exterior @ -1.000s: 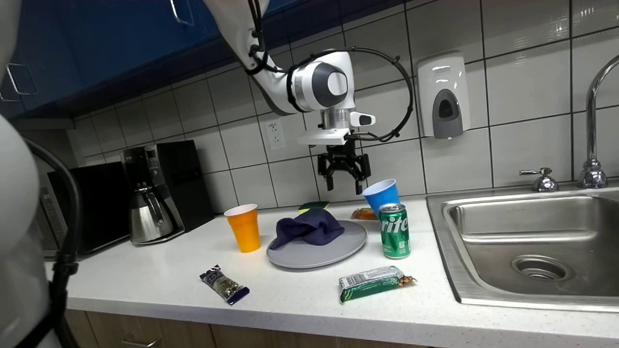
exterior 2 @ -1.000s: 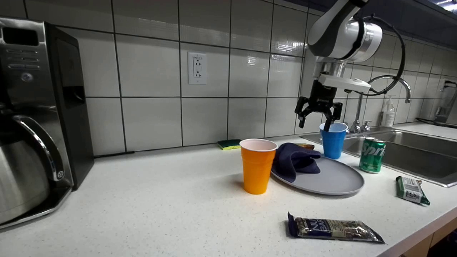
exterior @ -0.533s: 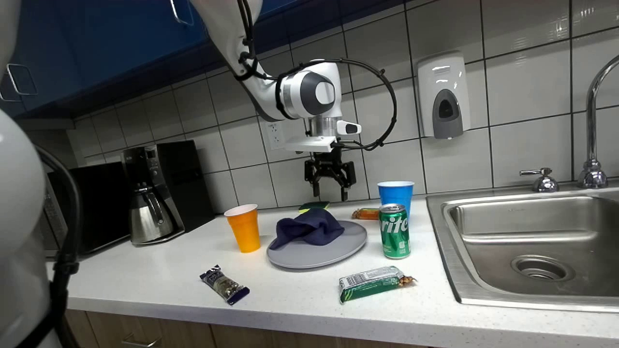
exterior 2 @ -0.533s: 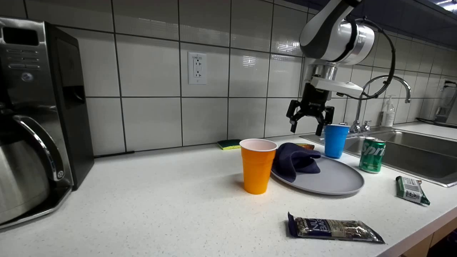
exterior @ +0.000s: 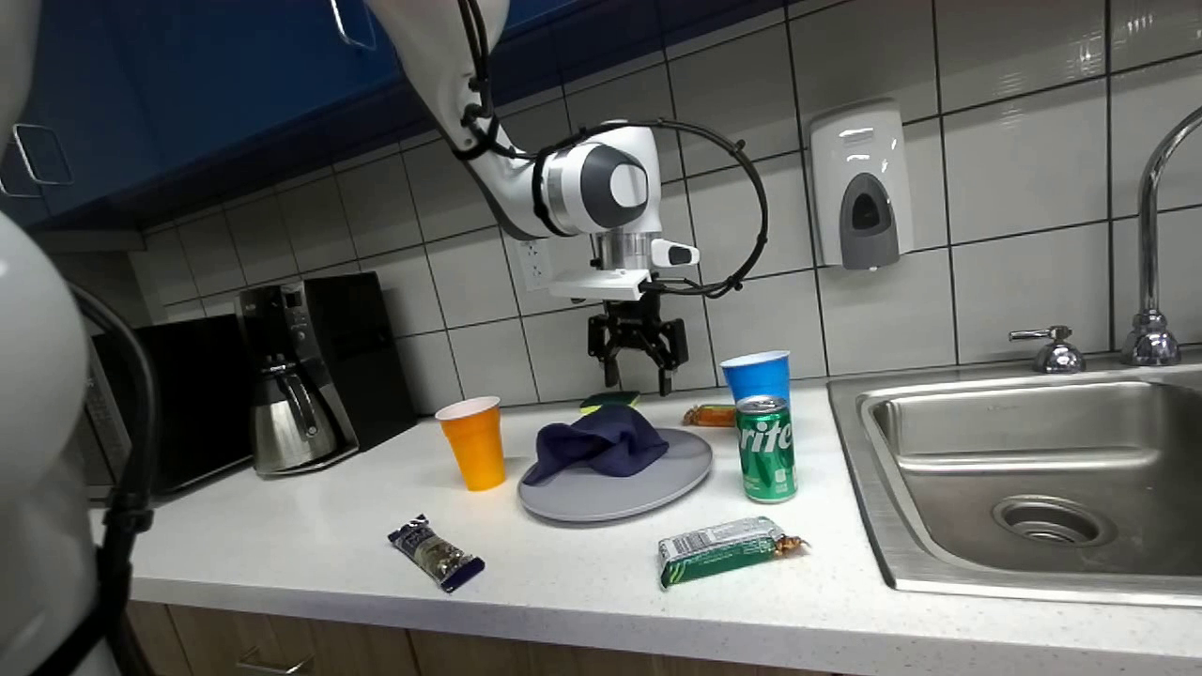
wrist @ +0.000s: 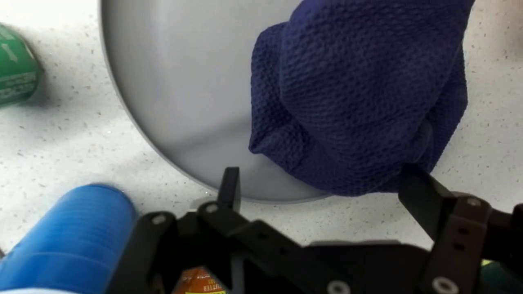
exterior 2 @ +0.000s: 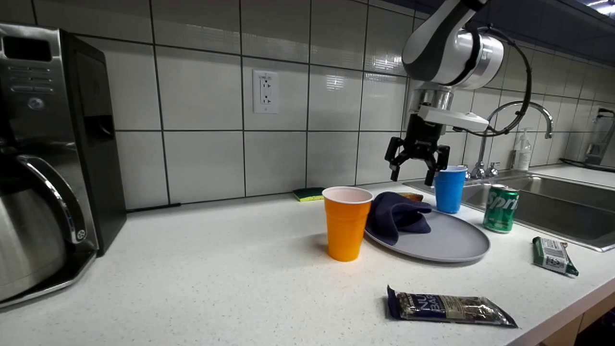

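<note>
I have the gripper (exterior: 639,384) spread and unloaded, no grip made: the cloth (exterior: 606,441) lies on the plate (exterior: 629,498), the blue cup (exterior: 757,377) stands near it.

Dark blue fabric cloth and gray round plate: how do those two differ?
The dark blue fabric cloth is crumpled into folds; the gray round plate lies flat. The cloth's surface is bumpy, the plate's smooth. Bunched up as it is, the cloth is smaller, covering only part of the plate. Both are one plain colour, and the open black two-fingered gripper holds neither.
</note>
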